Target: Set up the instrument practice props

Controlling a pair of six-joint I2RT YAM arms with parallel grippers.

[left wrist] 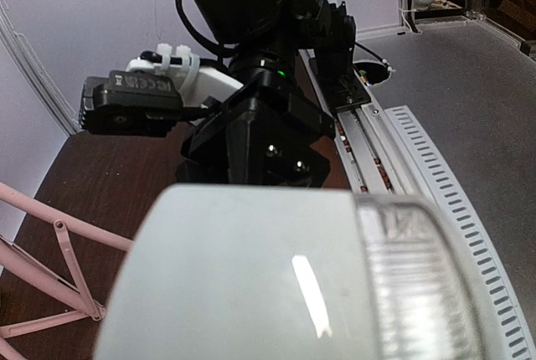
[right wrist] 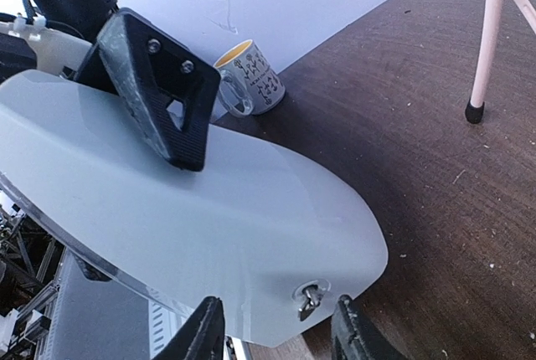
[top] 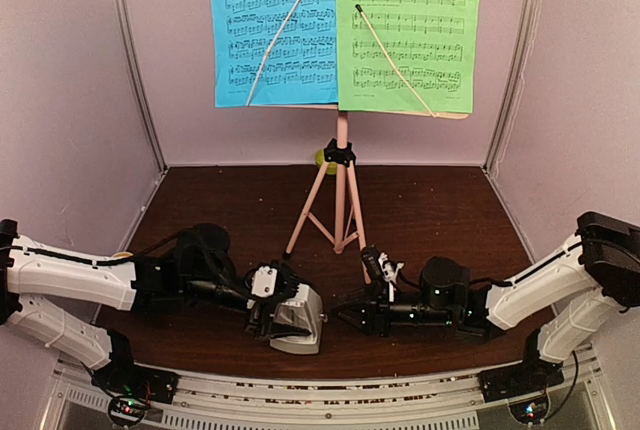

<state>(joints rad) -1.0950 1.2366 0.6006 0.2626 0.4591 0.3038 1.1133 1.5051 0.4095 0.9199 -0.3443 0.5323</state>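
Note:
The pink music stand stands on its tripod at the back centre and carries a blue music sheet and a green music sheet. My left gripper is shut on the white metronome, held tilted just above the table's front. One of its black fingers presses on the white body. The clear cover shows at the metronome's front side. My right gripper faces the metronome's end, fingers apart on either side of the small metal winding key, not touching it.
A white mug with a yellow inside stands by the left wall behind the metronome. A small lime-green ball sits behind the stand's pole. A pink stand leg ends on the brown table behind my right gripper.

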